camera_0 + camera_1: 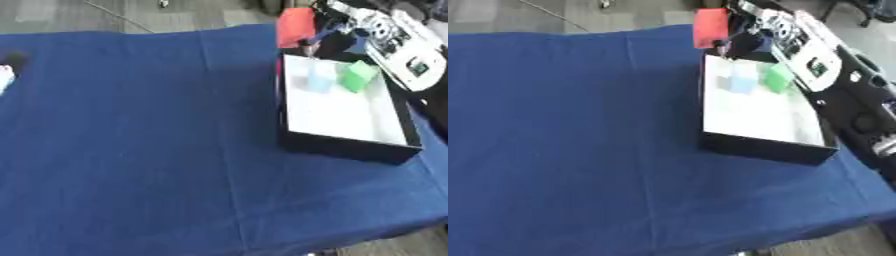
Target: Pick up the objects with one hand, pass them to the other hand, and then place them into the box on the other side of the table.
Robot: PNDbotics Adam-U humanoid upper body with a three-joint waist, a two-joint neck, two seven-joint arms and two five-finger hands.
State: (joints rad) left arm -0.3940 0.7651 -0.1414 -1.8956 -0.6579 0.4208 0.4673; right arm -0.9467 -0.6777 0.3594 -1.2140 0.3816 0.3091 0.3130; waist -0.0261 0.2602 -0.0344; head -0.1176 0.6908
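Box (350, 145): black walls, white floor | green block (359, 76), pale-blue block (320, 80) inside | right hand (750, 22) grips red block (710, 27)

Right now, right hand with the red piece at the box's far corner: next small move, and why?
Probably ease the right hand toward the box middle before lowering and releasing: the red piece sits over the far rim, not the white floor; light blue block and green block crowd that end.
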